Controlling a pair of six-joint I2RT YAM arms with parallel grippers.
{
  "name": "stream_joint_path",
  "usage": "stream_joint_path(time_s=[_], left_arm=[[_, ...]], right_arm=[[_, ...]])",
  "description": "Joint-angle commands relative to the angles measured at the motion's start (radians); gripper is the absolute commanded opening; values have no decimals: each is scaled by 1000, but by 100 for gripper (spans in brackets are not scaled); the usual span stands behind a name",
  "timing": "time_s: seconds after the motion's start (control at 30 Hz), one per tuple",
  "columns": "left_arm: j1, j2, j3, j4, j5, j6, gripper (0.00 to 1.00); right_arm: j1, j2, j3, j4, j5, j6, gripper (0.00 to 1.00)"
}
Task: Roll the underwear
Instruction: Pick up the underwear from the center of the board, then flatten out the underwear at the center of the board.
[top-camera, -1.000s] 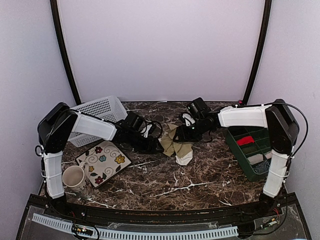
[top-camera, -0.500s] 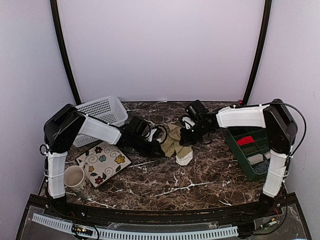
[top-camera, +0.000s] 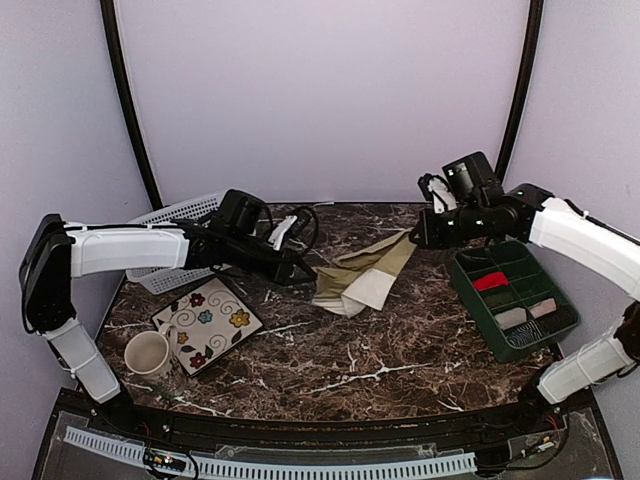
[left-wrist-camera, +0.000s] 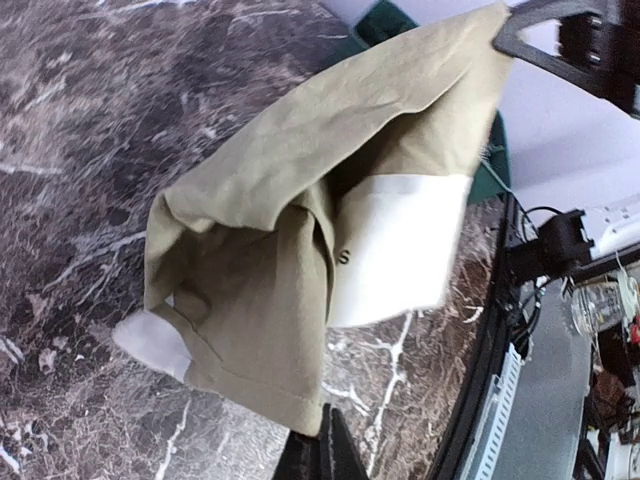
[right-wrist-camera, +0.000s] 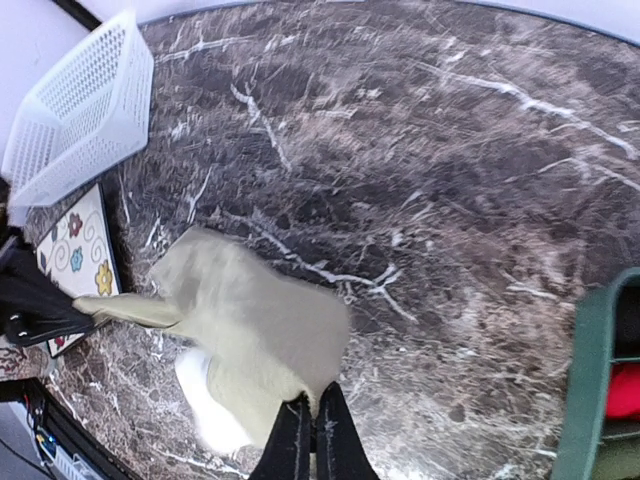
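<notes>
While your arms drew apart over the last second, the olive-khaki underwear (top-camera: 352, 272) was lifted from its crumpled heap and stretched over the counter's (top-camera: 400, 360) far middle, soft and creased, with a cream panel hanging below. Your left gripper (top-camera: 292, 272) and right gripper (top-camera: 416, 236), wide before, had each pinched shut on an opposite end. Veined marble ran to the near edge between the floral plate (top-camera: 205, 322) and the green tray (top-camera: 468, 298).
</notes>
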Motion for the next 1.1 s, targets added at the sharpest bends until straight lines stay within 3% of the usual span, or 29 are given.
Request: stream_joint_path(time_s=[0.0,0.17,0.27,0.3,0.37,0.4,0.43,0.5,0.57,0.63,0.8,1.07], left_arm=[[-7,-142,9,-122,155,149,0],[-8,-238,-10,-137,250,175,0],[-8,-220,-11,-149,55,168,0],[-5,-200,-7,-160,-55,150,1],[8,-135,17,-213,-214,93,31],[15,-81,34,-256,-247,75,43],[16,-50,58,-326,-297,62,52],[16,-32,60,-392,-383,35,68],[16,-41,43,-395,-436,32,71],[10,-43,39,-371,-435,71,70],[-35,40,73,-276,-206,290,63],[-57,349,369,-321,-268,429,55]], right_arm=[[-6,-115,46,-144,99,-33,0],[-35,-77,170,-204,161,-140,0],[-64,53,222,-154,179,-197,3],[-77,111,239,-134,194,-209,22],[-96,247,329,-141,199,-217,69],[-96,309,394,-177,215,-217,82],[-97,355,456,-220,230,-216,88],[-99,389,509,-272,238,-208,90],[-106,339,443,-243,216,-192,91],[-112,267,334,-185,147,-171,91],[-114,126,81,-103,-34,-82,86],[-114,5,-122,-71,-68,15,80]])
